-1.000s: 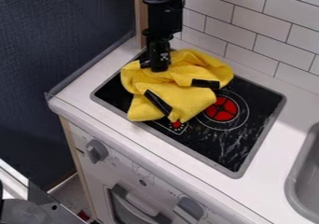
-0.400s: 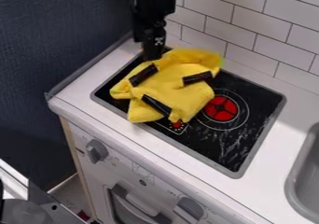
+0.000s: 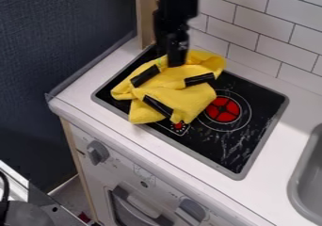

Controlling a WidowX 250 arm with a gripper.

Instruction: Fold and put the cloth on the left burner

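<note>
**Cloth covers left side of stove, fold unfinished**

The cloth (image 3: pixel 182 95) lies crumpled at the centre of the frame, over the left part of the stove (image 3: pixel 252 138), presumably hiding the left burner it is meant for. The red burner (image 3: pixel 223 109) sits uncovered beside it. The tool (image 3: pixel 177 61) hangs at the cloth's far edge, upper centre, probably because that loose edge suits a fold inward; whether it is open or gripping cloth, I cannot tell. Placement looks nearly right, but the uneven bunching calls for neater folding.
</note>
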